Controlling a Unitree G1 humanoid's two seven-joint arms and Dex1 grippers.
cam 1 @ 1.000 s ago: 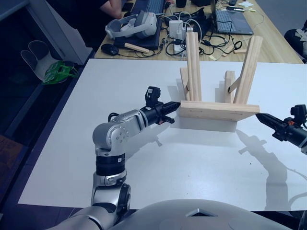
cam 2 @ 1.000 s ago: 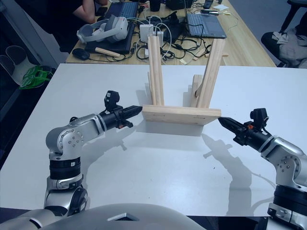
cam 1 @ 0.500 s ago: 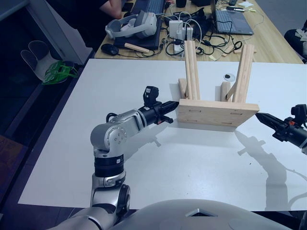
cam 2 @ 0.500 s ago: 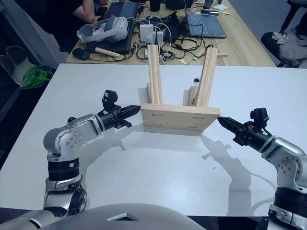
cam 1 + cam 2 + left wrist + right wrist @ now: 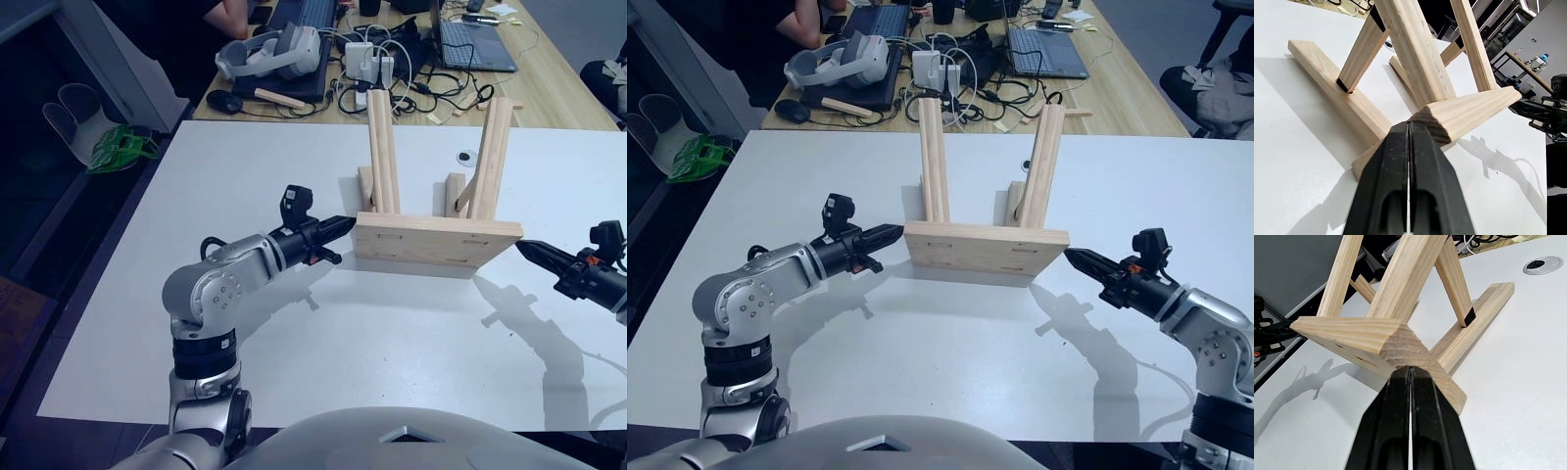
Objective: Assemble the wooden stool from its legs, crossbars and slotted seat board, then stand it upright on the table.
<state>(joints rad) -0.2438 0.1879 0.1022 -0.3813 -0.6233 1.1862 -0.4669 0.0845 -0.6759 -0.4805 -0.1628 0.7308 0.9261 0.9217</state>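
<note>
**Stool on its side, pinned between two closed grippers**

Here's the wooden stool [image 5: 436, 240], assembled, sitting mid-way across the white worktop [image 5: 392, 333] and not upright; the seat board [image 5: 985, 250] stands on one long edge, its flat slotted face turned toward the robot; the legs [image 5: 380, 147] run away from it, the upper pair raised, the lower pair down along the worktop surface; the left wrist view picks out a crossbar [image 5: 1359, 58] slanting from a low leg up to a high one.

Over to the left gripper [image 5: 343, 224]; it's levelled at the left end of the seat board, and in the wrist view its black fingers [image 5: 1393, 156] are pressed together with only a hairline seam between them, the tip right on the board's upper corner; nothing is clamped.

The right gripper [image 5: 522, 247] mirrors it at the far end; its fingers [image 5: 1425, 401] are likewise together, holding nothing, tip set against the opposite corner of the board; whether it actually touches the wood I cannot tell from the head camera, though the wrist view shows it hard up against the end grain.

Just beyond the stool's right legs, a round grommet [image 5: 467, 156] sits in the worktop; behind that, a wooden desk [image 5: 558, 98] carries a headset [image 5: 269, 49], a laptop [image 5: 475, 44] and a tangle of cables.
</note>
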